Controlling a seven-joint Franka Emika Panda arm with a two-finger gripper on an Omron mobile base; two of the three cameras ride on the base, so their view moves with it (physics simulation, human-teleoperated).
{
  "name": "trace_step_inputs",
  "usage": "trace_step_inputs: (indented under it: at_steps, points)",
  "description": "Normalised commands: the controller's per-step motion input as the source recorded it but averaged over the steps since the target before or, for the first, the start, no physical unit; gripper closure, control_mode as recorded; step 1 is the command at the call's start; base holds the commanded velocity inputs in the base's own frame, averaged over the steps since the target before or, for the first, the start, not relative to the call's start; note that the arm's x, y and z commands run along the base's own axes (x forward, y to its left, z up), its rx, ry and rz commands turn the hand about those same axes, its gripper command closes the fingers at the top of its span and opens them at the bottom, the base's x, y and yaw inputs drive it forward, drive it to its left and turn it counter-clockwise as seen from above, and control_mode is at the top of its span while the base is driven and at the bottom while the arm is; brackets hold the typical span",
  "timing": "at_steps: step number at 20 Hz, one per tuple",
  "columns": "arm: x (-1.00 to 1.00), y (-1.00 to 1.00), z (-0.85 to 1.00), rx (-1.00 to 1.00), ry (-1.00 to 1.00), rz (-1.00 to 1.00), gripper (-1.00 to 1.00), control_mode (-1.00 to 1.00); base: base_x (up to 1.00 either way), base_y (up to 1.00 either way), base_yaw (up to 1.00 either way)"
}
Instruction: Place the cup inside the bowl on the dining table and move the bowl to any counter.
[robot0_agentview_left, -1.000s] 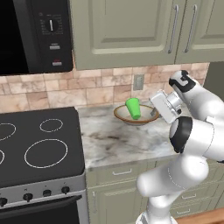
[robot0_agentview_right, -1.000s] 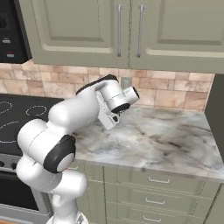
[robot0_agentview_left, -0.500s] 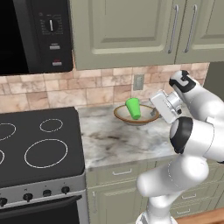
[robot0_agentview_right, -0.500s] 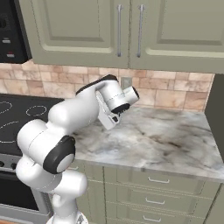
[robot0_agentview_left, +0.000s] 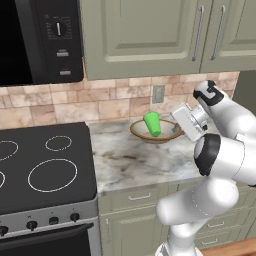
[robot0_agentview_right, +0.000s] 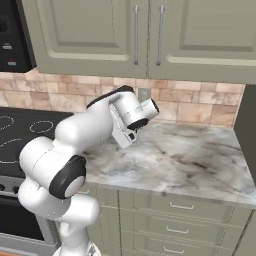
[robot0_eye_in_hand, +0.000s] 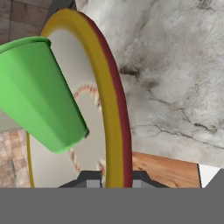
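Held just above the counter (robot0_agentview_left: 125, 162) beside the stove (robot0_agentview_left: 42, 165) with the cup (robot0_agentview_left: 152, 124) inside, the bowl (robot0_agentview_left: 145, 134) looks nearly delivered, its 3 o'clock rim straddled by the pincer (robot0_eye_in_hand: 110, 181), apparently clamped, leaving only lowering and release.

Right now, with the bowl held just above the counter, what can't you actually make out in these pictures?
- Gripper fingertips: hand view, cut off by the bottom edge; they straddle the bowl rim, but contact is unclear.
- Bowl and green cup: right base view, hidden behind the arm.
- Bowl's near right rim: left base view, covered by the hand.
- Cup's base against the bowl floor: hand view, hidden by the cup's own body.
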Motion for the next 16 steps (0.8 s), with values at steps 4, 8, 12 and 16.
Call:
trace_step_inputs:
  at_steps: [4, 8, 12, 16]
  points:
    - [0.00, 0.00, 0.00, 0.00, 0.00, 0.00, 1.00, -1.00, 0.00, 0.00, 0.00]
    - [0.00, 0.00, -0.06, 0.01, 0.00, 0.00, 1.00, -1.00, 0.00, 0.00, 0.00]
    - [0.00, 0.00, -0.28, 0.06, 0.00, 0.00, 1.00, -1.00, 0.00, 0.00, 0.00]
    - [0.00, 0.00, -0.13, 0.04, -0.01, 0.00, 1.00, -1.00, 0.00, 0.00, 0.00]
